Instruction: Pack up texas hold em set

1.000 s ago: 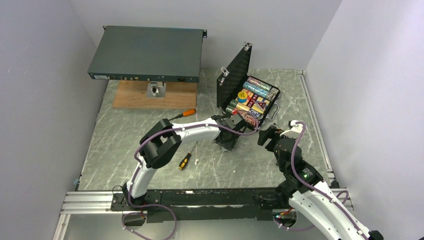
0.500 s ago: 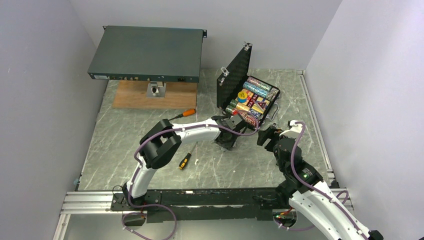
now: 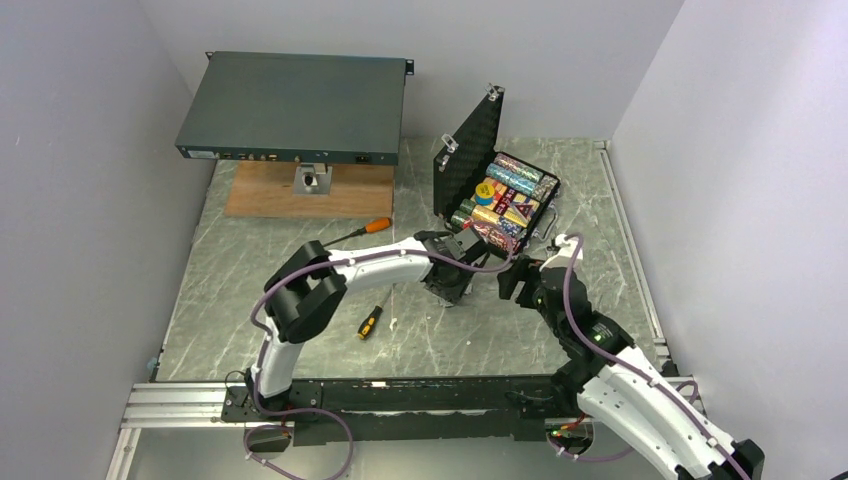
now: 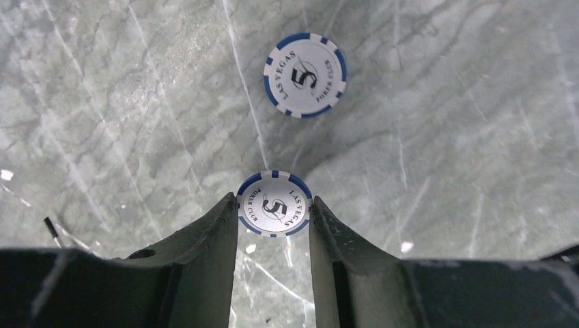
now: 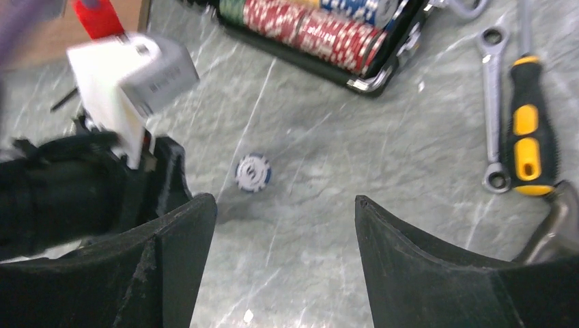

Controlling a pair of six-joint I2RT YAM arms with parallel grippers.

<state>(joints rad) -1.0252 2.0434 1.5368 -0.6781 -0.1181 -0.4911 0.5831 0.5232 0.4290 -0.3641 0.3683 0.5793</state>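
Left claw pinches a loose chip off the table

The left claw is closed on the rim of a white-and-blue chip tilted just off the table, an edge grip likely being the only way to lift something so thin; a second chip lies at twelve o'clock. The right claw hangs spread and empty (probably lined up for that one). The case, its lid standing open to receive them, sits at one o'clock
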